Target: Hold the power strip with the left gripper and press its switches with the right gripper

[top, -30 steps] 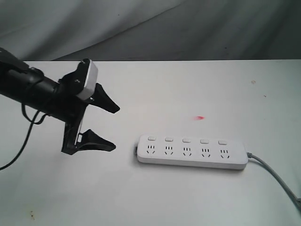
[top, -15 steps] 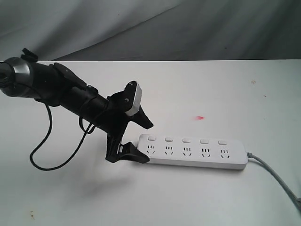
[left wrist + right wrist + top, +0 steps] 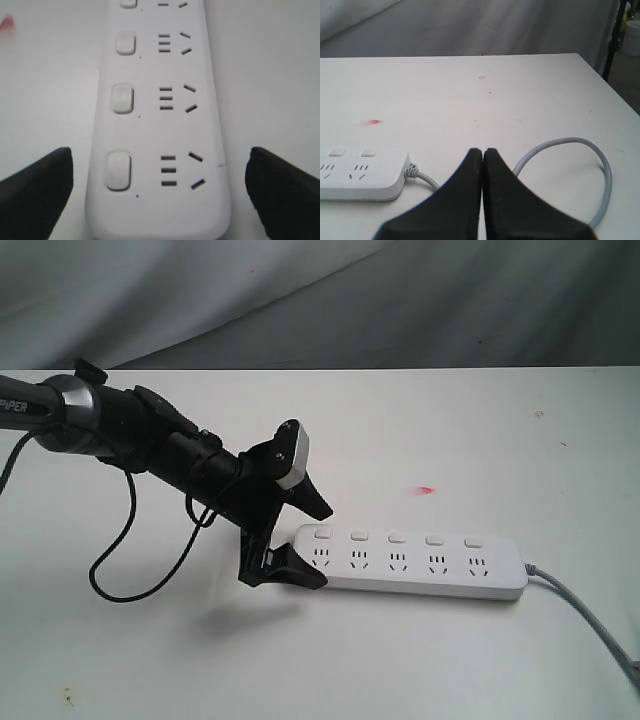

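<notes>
**Exterior view.** We see the power strip (image 3: 410, 565) lying flat on the white desk (image 3: 450, 430), right of centre and nearer the front edge, with its long axis running left to right. Its five switches (image 3: 397, 538) form a row along the far side, one above each socket. The grey cord (image 3: 590, 620) leaves the right end and runs off toward the front right corner. The left gripper (image 3: 322, 545) reaches in from the left on a black arm and sits at the strip's left end. Its jaws are spread wide, one tip over the far corner and the other at the near edge. A loose black cable (image 3: 130, 560) hangs from the arm. A small red mark (image 3: 427, 490) lies on the desk behind the strip. The right gripper does not appear here.

**Left wrist view.** The power strip (image 3: 150, 125) fills the centre, its rounded end nearest the camera. The two black tips of the left gripper (image 3: 159, 162) stand either side of it, and bare desk shows between each tip and the strip's edge. Three switches (image 3: 122, 97) are fully visible.

**Right wrist view.** The jaws of the right gripper (image 3: 482, 152) are pressed together and hold nothing. They sit above the desk (image 3: 470, 90), just beside the curving cord (image 3: 592, 150). The cord end of the power strip (image 3: 360, 172) lies to one side, apart from the jaws.
</notes>
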You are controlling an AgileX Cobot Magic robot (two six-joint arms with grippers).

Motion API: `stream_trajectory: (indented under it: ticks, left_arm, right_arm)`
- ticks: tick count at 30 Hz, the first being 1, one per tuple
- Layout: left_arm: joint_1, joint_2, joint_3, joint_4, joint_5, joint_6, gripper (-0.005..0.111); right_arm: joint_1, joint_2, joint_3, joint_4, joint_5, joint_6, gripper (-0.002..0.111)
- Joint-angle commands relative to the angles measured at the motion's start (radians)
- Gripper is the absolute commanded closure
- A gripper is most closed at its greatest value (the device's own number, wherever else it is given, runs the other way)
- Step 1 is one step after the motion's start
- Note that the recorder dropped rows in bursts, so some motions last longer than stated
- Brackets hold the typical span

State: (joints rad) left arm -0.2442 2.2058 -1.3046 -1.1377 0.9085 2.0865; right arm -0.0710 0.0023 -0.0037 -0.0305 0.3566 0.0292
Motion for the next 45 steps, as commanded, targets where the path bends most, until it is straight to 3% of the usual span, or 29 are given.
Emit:
stream_trajectory:
  ticks: [1,7,10,19,27,45]
  left_arm:
    - [-0.005,0.015,-0.008,-0.011,-0.028,0.007,0.020]
    - [-0.005,0.032,-0.013,-0.011,-0.026,0.007,0.020]
    - [-0.005,0.033,-0.013,-0.011,-0.026,0.007,0.026]
    - [-0.005,0.033,-0.013,-0.011,-0.014,0.007,0.077]
    - [-0.003,0.033,-0.013,-0.003,-0.023,0.007,0.105]
    - [-0.003,0.033,-0.013,-0.003,-0.020,0.007,0.107]
  right_arm:
    - [-0.008,-0.002,0.004,0.003,-0.015,0.003,0.108]
    - [-0.008,-0.002,0.004,0.003,-0.015,0.003,0.108]
    - [-0.008,-0.002,0.004,0.003,-0.015,0.003,0.108]
    - [-0.008,-0.002,0.004,0.003,-0.015,0.003,0.108]
    - [-0.008,-0.002,0.004,0.003,-0.015,0.003,0.108]
    - [-0.008,-0.002,0.004,0.003,-0.015,0.003,0.108]
